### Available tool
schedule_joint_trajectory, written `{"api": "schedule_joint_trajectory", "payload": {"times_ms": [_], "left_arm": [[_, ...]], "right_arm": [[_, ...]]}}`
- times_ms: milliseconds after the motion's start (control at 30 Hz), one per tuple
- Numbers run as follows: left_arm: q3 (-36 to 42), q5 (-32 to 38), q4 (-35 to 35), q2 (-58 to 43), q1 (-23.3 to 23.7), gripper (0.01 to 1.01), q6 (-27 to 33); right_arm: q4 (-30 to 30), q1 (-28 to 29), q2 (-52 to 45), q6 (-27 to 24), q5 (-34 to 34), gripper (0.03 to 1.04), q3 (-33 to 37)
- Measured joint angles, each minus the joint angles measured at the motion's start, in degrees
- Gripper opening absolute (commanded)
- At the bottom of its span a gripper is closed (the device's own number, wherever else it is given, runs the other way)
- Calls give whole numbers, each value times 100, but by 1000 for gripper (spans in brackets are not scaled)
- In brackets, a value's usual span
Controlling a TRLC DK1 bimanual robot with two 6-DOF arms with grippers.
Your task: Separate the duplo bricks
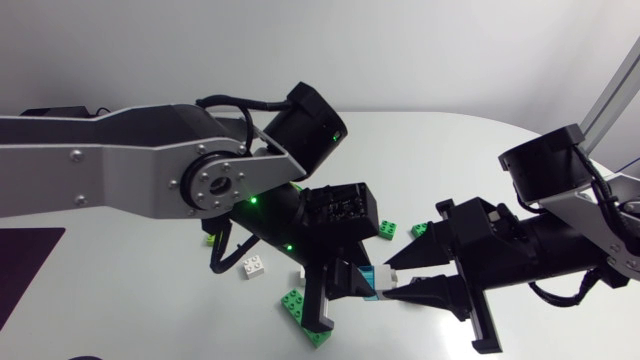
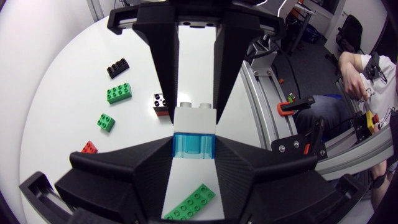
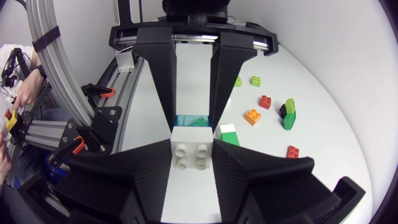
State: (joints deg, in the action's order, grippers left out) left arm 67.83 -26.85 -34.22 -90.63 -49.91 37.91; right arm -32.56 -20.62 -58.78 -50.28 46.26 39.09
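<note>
**Pulling the Held Duplo Pair Apart**

**1. Grip state.** The left end effector [image 2: 194, 151] is closed on the translucent blue brick [image 2: 193, 144], with one finger on each side face. The white brick [image 2: 194, 118] is seated directly on the blue one, with its studs facing the right arm. The right end effector [image 3: 193, 154] is clamped on the white brick in the same way. The two end effectors meet nose to nose. The joined pair hangs between them above the counter [image 1: 450, 150], apparently clear of its surface.

**2. Step in hand.** Judged from this arrangement, the separating pull is about to be made.
- Draw the arms apart along the stud axis, which is the line running from one wrist to the other.
- If the joint resists, tilt one wrist slightly to lever one edge open, then pull straight.
- Maintain full finger pressure on both bricks. Each is held only by its smooth side faces and can slip when the joint releases.
- Limit the travel, because the sudden release may jerk both arms outward.

**3. Below the pair.** A flat green brick [image 2: 189, 202] lies on the counter just under the left end effector. Do not lower the pair onto it.

**4. Farther out.** Loose bricks are scattered across the counter well apart from the grip. Among them are a black-and-white brick [image 2: 160, 102] and, beyond it, a green brick [image 2: 118, 93]. A black-and-green stack [image 3: 288, 115] appears joined and may need the same treatment.
</note>
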Motion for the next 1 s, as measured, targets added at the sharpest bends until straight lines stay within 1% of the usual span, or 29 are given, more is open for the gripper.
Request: {"api": "schedule_joint_trajectory", "payload": {"times_ms": [167, 300, 400, 500, 567, 633, 767, 867, 1000], "left_arm": [[-2, -28, -7, 4, 2, 277, 20], [-42, -90, 35, 46, 2, 277, 17], [-87, -114, 79, 76, 2, 275, 17], [-87, -127, 190, 87, 2, 275, 22], [-114, -85, 111, 118, 37, 275, 20], [-199, -81, 52, 129, 79, 275, 20], [-306, -83, 26, 140, 188, 277, 17], [-472, -83, 33, 321, 544, 277, 20], [-968, -81, 61, 894, 1458, 275, 173]], "right_arm": [[-48, 9, 31, 15, -2, 285, 0], [-212, 175, 46, -107, 190, 285, 2], [-238, 195, 87, -138, 190, 284, 2], [-192, 155, 365, -33, -61, 284, -28], [-66, -13, 667, 46, -507, 284, -111], [7, -205, 894, 149, -767, 284, -170], [22, -339, 1032, 190, -929, 284, -188], [20, -306, 1032, 188, -944, 284, -216], [13, -223, 1032, 164, -951, 284, -332]]}}
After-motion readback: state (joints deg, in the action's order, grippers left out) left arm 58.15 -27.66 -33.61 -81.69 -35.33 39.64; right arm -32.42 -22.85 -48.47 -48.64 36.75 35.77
